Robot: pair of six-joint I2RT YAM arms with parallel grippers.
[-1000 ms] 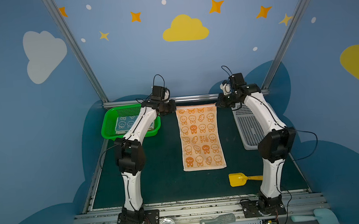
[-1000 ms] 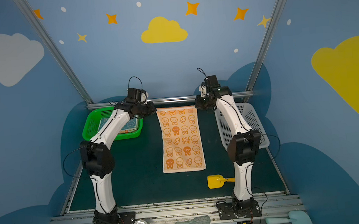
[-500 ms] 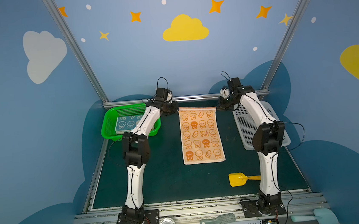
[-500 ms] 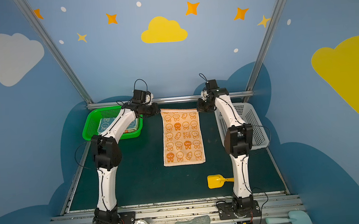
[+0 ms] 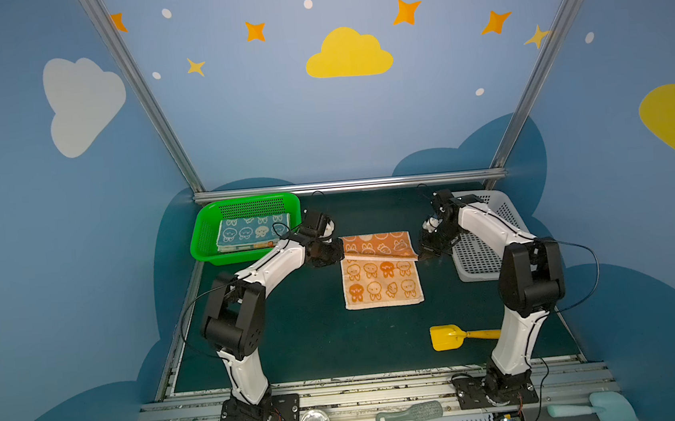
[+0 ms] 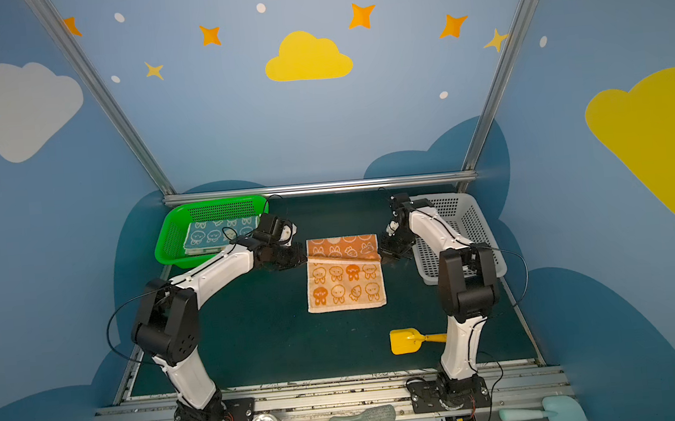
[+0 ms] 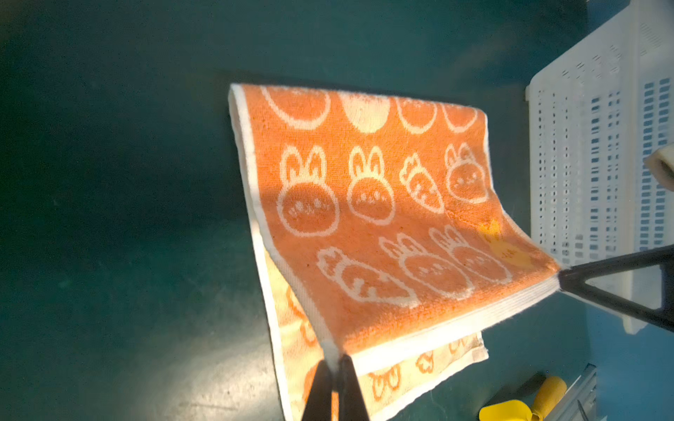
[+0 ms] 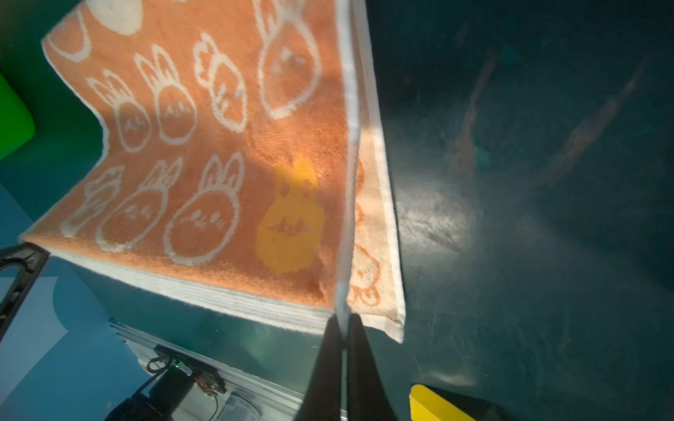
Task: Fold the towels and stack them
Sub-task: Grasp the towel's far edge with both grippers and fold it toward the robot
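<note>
Both top views show the left pincer and right pincer clamping the orange towel's raised corners. Rest lies flat.

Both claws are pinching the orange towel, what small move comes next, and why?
Probably carry the held edge toward the near edge: left claw and right claw each pinch a lifted corner of the orange towel, whose near half lies flat, uncovered.

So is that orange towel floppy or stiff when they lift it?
Probably floppy: the towel curls over itself where the left gripper and right gripper lift its corners. Likely light: thin pinches on two corners carry it.
</note>
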